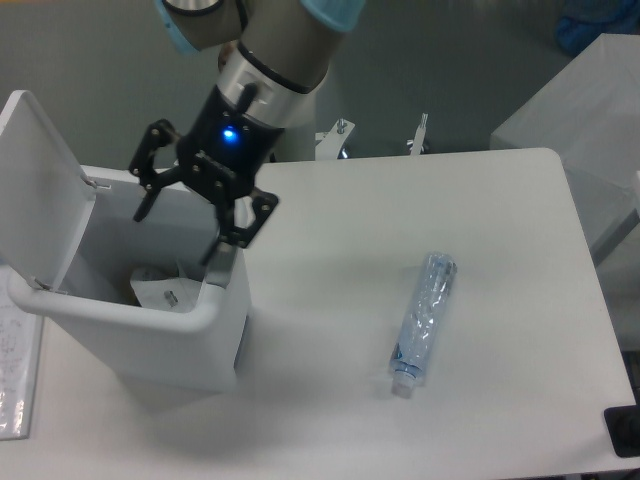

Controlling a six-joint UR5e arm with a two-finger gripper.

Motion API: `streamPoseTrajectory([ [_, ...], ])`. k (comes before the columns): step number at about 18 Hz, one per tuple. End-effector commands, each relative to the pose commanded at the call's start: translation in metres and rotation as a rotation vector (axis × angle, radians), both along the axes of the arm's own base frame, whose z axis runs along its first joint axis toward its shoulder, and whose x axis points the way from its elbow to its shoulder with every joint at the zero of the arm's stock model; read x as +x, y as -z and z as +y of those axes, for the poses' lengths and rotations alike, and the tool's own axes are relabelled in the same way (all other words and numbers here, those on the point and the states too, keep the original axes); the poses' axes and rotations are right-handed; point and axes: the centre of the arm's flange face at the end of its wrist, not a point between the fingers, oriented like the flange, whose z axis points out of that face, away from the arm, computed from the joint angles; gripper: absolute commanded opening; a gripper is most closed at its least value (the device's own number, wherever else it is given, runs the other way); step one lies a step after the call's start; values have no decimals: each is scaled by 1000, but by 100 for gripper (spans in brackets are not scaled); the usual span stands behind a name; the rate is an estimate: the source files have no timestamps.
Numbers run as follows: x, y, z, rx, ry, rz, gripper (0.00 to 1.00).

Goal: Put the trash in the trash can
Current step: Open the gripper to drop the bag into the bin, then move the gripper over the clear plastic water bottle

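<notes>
- White tabletop [480, 200] filled most of the view, with grey floor beyond it.
- Spread wide and holding nothing, the black two-finger gripper [185, 225] hung over the large white rectangular plastic trash can [190, 320], one finger [150, 185] above the opening and the other by the can's right wall.
- Inside the can lay the crumpled clear plastic wrapper [160, 290], low against the near wall; its green strip could not be made out.
- At the can's left side, the hinged flat white lid [40, 180] stood open.
- Well to the right of the can, the long crushed clear plastic bottle with a bluish label [425, 320] lay on the tabletop, untouched.
- By my judgement, more than half the job was done: at least two pieces binned, the bottle left to fetch.
</notes>
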Motion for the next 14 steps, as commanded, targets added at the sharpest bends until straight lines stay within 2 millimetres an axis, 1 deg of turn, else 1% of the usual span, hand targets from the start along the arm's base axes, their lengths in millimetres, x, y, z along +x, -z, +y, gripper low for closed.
streamPoseTrajectory([
  [2, -35, 15, -6, -4, -39, -1, 100],
  [4, -65, 29, -4, -16, -62, -4, 100],
  [7, -111, 64, -3, -112, -112, 29, 100],
  [8, -124, 78, -1, -149, -116, 41, 100],
  [9, -134, 94, 0, -191, -124, 47, 100],
  [11, -145, 128, 0, -282, -122, 67, 100],
  [12, -146, 145, 1, -331, -109, 79, 100],
  [14, -148, 170, 3, -416, -103, 97, 100],
])
